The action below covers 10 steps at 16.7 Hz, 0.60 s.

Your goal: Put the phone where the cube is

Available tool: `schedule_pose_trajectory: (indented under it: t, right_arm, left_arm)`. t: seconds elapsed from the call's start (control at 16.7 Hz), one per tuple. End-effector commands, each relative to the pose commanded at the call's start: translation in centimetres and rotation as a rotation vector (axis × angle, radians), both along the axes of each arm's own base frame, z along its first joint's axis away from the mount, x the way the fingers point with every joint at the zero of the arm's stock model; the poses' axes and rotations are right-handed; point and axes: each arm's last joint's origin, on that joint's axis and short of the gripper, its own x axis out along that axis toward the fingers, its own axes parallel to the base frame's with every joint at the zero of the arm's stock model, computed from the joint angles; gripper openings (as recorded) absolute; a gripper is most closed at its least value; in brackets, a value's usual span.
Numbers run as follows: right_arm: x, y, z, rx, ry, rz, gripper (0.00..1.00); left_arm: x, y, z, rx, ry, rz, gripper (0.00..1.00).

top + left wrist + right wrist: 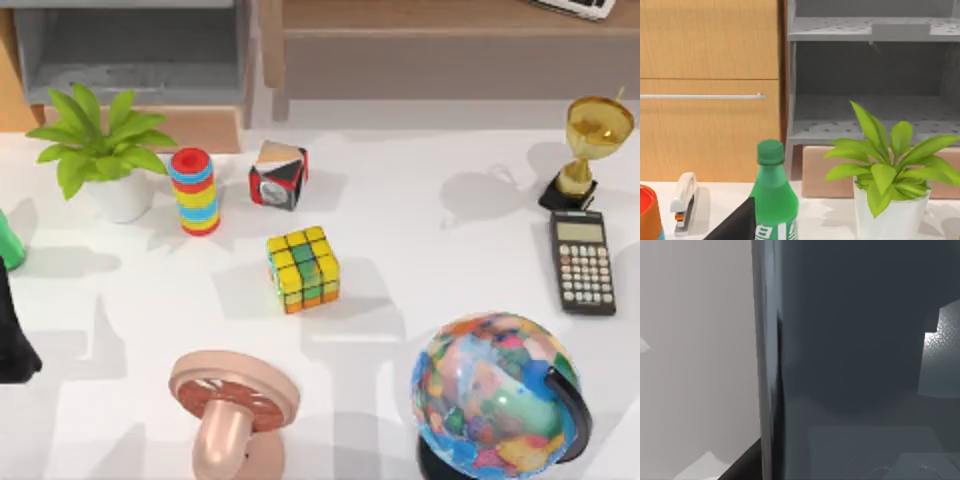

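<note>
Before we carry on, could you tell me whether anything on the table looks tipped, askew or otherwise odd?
Nothing looks tipped over: the pink fan near the front edge appears upright, its grille facing the back. The Rubik's cube sits slightly turned. The trophy and globe stand upright.

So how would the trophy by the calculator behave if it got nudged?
The trophy would probably tip: its wide gold cup sits high on a narrow stem over a small dark base. It looks rigid, and its glossy surface may be slippery. Falling forward, it could land on the calculator right beside it.

Colourful cube [303, 268] sits mid-table; calculator [582, 261] by trophy [590, 150]; left arm [12, 330], seemingly, at left edge.
</note>
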Motion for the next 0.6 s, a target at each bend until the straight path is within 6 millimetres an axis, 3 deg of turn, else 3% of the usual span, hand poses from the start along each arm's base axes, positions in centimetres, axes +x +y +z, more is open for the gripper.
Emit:
schedule_pose_trajectory:
  t: [0.42,0.6]
  right_arm:
    - [-0.1,0.1,2.7,0.0,-0.007,-0.003,0.0]
    - [-0.1,0.2,2.5,0.002,-0.003,-0.005,0.0]
  left_arm:
    - [0.0,0.0,0.0,0.0,0.0,0.0,1.0]
    - [0.0,0.0,0.0,0.0,0.0,0.0,1.0]
